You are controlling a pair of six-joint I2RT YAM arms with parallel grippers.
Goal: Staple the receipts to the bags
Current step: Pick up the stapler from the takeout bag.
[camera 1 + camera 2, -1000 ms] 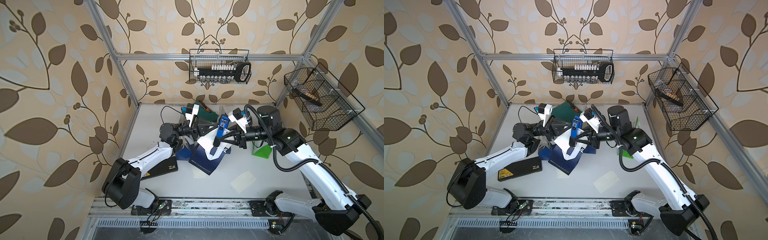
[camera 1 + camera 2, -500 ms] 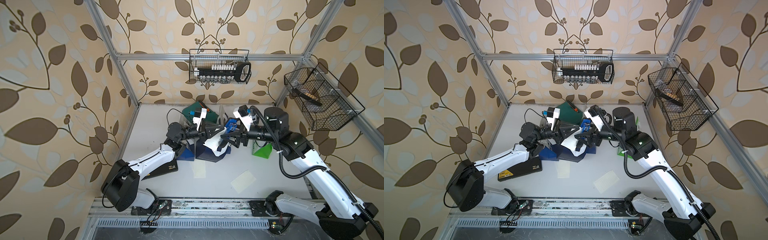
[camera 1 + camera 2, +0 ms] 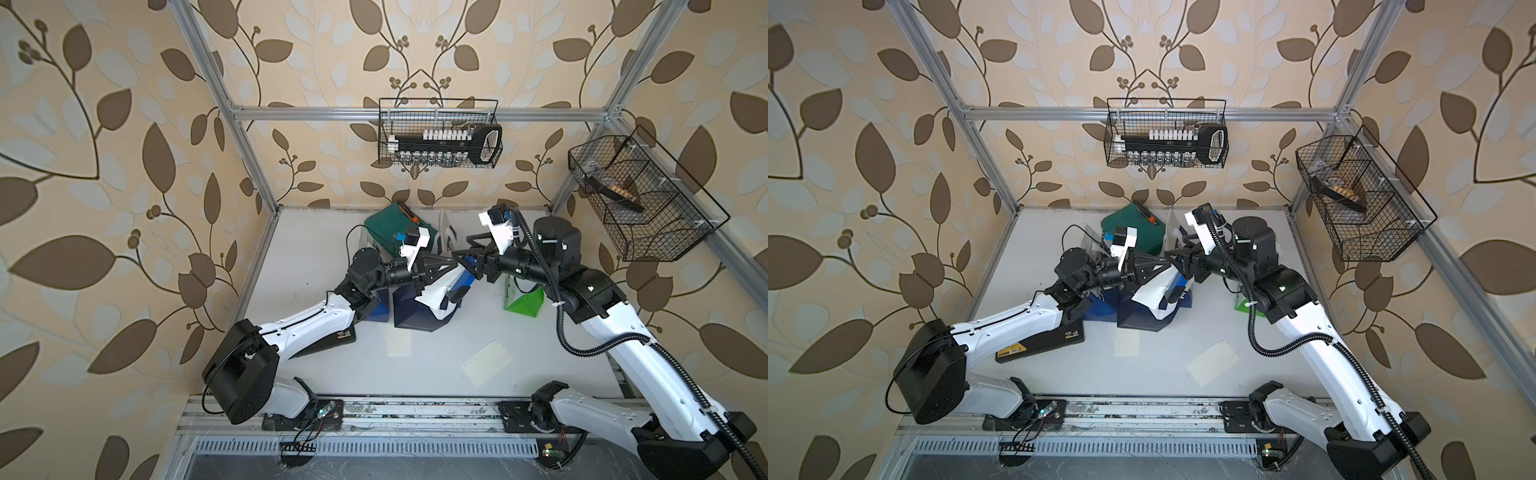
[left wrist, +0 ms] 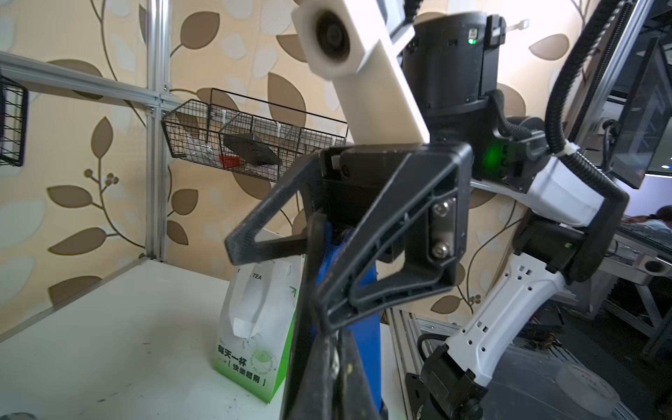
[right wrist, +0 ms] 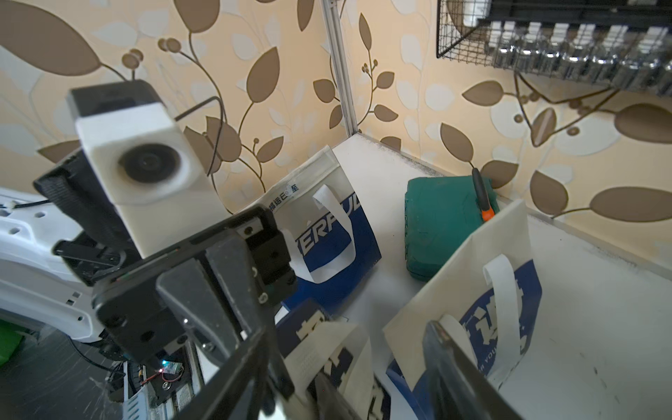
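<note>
- Left gripper: fingers pressed together at the top edge of the central navy bag. A receipt hangs there against the bag.
- Right gripper: fingers spread, straddling a blue object at the left fingertips.
- Two loose receipts lie flat on the near side.
- Green bag stands to the right.

Green-and-white bag reads "TEA" and "每天一杯".

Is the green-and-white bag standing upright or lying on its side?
Upright: the green-and-white bag stands on its base on the table, its printed face vertical.
</note>
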